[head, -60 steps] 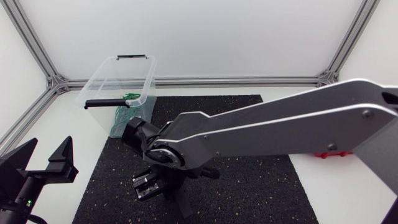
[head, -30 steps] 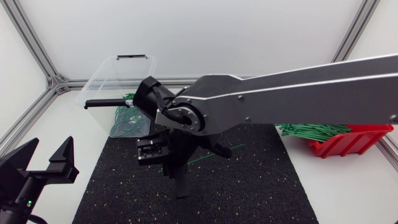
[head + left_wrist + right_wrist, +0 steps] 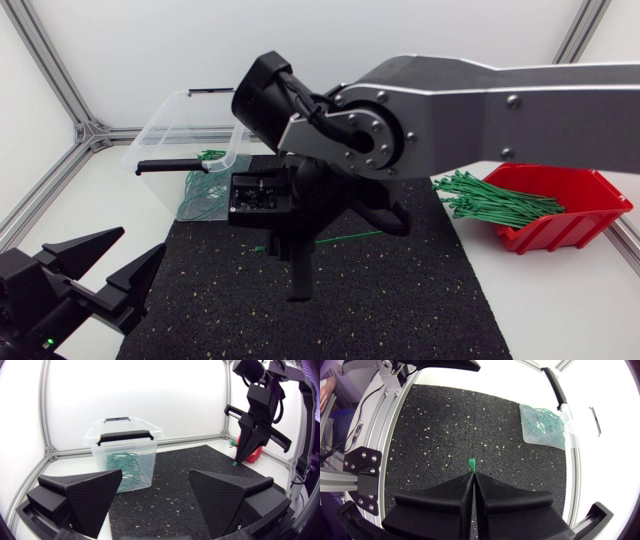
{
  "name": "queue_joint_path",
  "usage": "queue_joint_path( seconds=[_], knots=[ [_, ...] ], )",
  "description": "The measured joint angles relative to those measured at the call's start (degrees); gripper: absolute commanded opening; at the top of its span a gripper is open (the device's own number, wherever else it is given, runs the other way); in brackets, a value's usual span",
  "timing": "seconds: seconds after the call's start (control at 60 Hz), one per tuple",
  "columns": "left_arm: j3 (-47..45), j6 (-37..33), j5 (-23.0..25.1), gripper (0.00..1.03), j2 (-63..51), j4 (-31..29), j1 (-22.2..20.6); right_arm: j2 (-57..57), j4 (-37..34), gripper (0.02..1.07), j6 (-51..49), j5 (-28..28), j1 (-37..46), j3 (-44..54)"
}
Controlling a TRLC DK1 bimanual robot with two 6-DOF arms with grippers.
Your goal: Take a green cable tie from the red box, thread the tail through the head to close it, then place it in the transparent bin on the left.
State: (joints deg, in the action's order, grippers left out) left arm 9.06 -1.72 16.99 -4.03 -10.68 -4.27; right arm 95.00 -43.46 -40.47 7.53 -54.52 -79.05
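Observation:
My right gripper (image 3: 297,286) hangs point-down over the middle of the black mat (image 3: 420,300), shut on a green cable tie (image 3: 350,238). The tie's strand runs out sideways behind the fingers. In the right wrist view its green end (image 3: 471,463) pokes out just past the shut gripper (image 3: 472,477). The left wrist view shows the same green tip (image 3: 234,463). My left gripper (image 3: 113,264) stands open and empty at the near left (image 3: 157,497). The transparent bin (image 3: 170,128) at the back left holds several looped green ties (image 3: 204,192). The red box (image 3: 590,205) at the right holds loose ties (image 3: 490,205).
The bin (image 3: 125,440) has black handles and stands ahead of my left gripper, at the mat's far left corner. An aluminium frame rail (image 3: 400,130) runs along the back of the table. My right arm's thick links (image 3: 450,100) span above the mat from the right.
My right arm has risen and swung back, uncovering the red box, with the tie still in its gripper. My left gripper has shifted right and tilted.

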Motion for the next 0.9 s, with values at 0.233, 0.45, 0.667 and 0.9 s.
queue_joint_path(
  seconds=[0.233,0.45,0.667,0.9],
  knots=[
    [11.50,-1.49,8.22,0.84,-16.50,-7.08,-0.11,-4.26,-0.31,0.08,1.79,0.42,0.26,1.29],
    [16.79,-12.09,8.68,0.85,-16.98,-13.09,-2.01,-5.88,-0.31,0.08,3.10,1.20,0.26,3.02],
    [18.58,-19.04,7.98,0.85,-18.67,-15.28,-9.70,-6.19,-0.04,0.08,4.42,1.92,0.00,3.54],
    [17.18,-19.10,5.44,0.85,-17.03,-13.29,-10.34,-6.73,0.55,0.08,5.22,2.75,-2.21,3.80]
  ],
)
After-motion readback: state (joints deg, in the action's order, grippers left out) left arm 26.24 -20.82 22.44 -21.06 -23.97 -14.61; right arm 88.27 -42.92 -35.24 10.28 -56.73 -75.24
